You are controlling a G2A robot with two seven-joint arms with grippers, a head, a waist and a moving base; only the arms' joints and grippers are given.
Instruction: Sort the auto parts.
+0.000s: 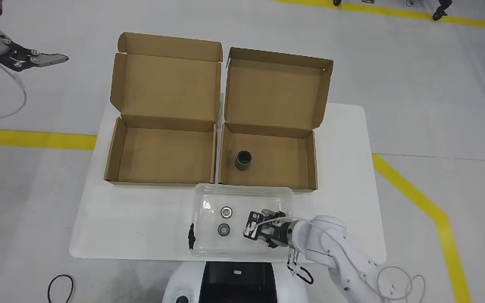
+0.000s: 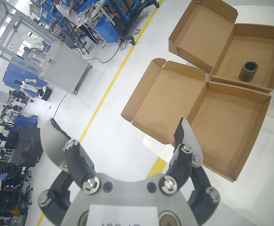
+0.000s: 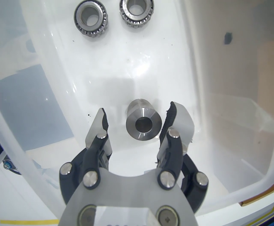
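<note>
I can tell that the right fingers (image 3: 97, 126) don't touch the steel bushing (image 3: 143, 125) between them.

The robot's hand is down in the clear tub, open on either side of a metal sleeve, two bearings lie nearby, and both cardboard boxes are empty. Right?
Not quite: only one cardboard box is empty. The top view shows a dark cylinder in the other box. The rest holds: the right hand straddles the metal sleeve in the clear tub, two bearings nearby.
</note>
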